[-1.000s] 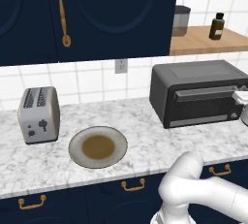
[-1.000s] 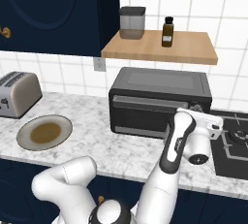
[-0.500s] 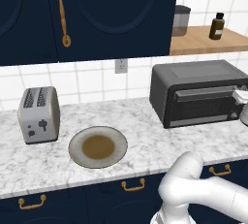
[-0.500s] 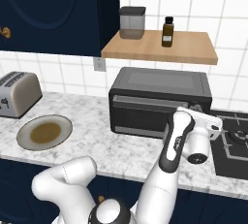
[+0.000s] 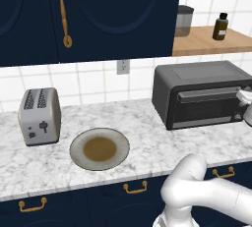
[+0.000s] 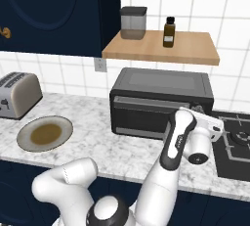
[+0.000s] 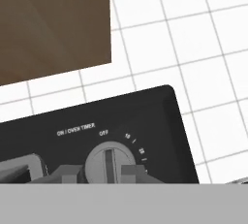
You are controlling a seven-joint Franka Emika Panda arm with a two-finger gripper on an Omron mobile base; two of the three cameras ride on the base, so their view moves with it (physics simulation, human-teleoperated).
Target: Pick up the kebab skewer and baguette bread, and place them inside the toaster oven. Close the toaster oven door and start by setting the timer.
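My two base views look forward and down from behind, sharing the toaster oven [image 5: 202, 93]; my hand view sits close against its timer knob [image 7: 110, 163].

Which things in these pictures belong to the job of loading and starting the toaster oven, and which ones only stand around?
Job:
toaster oven
toaster oven door, closed
timer knob
gripper, at the knob

Standing around:
plate
silver toaster
bottle
canister
stove

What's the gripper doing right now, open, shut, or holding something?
Gripper: nearly closed, its fingertips either side of the timer knob on the toaster oven; it appears to be pinching the knob.
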